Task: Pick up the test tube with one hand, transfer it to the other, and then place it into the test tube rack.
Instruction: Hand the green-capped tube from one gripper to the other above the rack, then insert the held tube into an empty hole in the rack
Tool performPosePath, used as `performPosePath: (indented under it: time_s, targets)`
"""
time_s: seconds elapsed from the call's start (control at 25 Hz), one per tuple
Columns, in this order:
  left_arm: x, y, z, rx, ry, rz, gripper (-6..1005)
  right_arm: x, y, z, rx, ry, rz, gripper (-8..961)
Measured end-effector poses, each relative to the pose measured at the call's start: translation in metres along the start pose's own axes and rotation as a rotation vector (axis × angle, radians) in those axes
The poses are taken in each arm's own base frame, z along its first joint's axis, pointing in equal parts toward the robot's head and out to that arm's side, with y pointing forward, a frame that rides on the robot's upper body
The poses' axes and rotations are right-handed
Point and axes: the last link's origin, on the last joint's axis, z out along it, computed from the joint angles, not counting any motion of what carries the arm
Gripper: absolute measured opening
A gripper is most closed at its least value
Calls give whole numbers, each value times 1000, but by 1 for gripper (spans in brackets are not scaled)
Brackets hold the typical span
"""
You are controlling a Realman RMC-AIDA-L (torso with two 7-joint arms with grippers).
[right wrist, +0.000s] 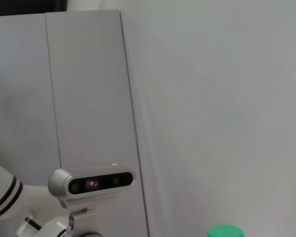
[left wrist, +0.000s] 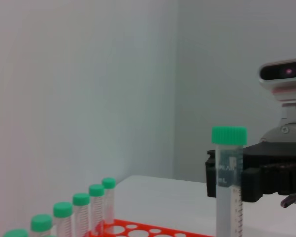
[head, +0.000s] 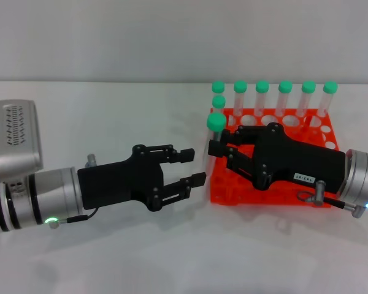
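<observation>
White wall backs right claw (left wrist: 227,180) clamping tube (left wrist: 229,182).

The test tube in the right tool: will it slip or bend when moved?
The test tube looks stiff, so probably no bending. Its smooth clear wall may slip in the right tool. Looking empty, it is likely light.

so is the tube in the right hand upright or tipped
Upright. The test tube stands vertical, green cap on top, gripped by the right hand beside the test tube rack. The left hand is open.
</observation>
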Motion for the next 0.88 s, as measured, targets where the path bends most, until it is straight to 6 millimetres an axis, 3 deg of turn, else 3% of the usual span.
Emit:
performPosePath:
  time_s: [0.12, 0.36, 0.48, 0.56, 0.88]
  targets:
    - [-5, 1, -8, 29, 3, -20, 359, 0, -1, 0, 3, 0, -1, 194]
    - [-18, 5, -55, 204, 76, -59, 594, -2, -6, -2, 37, -8, -14, 194]
    - [-30, 11, -87, 332, 107, -85, 803, -3, -10, -2, 63, -16, -32, 194]
    - [-42, 21, -112, 452, 132, -111, 831, -4, -14, -1, 94, -23, -46, 194]
    - [-59, 39, -151, 671, 200, -134, 874, -6, -33, -5, 245, -43, -92, 194]
